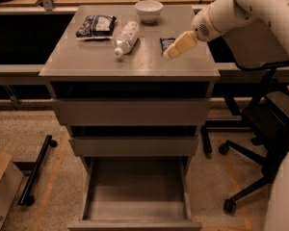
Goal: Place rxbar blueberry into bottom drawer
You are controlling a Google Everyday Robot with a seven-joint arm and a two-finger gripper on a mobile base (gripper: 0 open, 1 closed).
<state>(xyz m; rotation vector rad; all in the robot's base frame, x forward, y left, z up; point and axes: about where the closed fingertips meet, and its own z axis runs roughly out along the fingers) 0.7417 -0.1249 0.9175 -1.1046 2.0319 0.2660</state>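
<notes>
Above the cabinet top point(135, 64), the cream gripper point(175, 47) is seen at the flat navy rxbar blueberry point(165, 43); its grasp cannot be told. The grey bottom drawer point(135, 224) is seen open.

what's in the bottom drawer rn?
Nothing visible: the bottom drawer shows bare grey floor. Its back end is covered by the middle drawer, so unknown there. The rxbar blueberry lies on the cabinet top, the gripper next to it.

Crinkly bag point(96, 26), bottle point(126, 36), white bowl point(149, 9) — office chair point(274, 114).
</notes>
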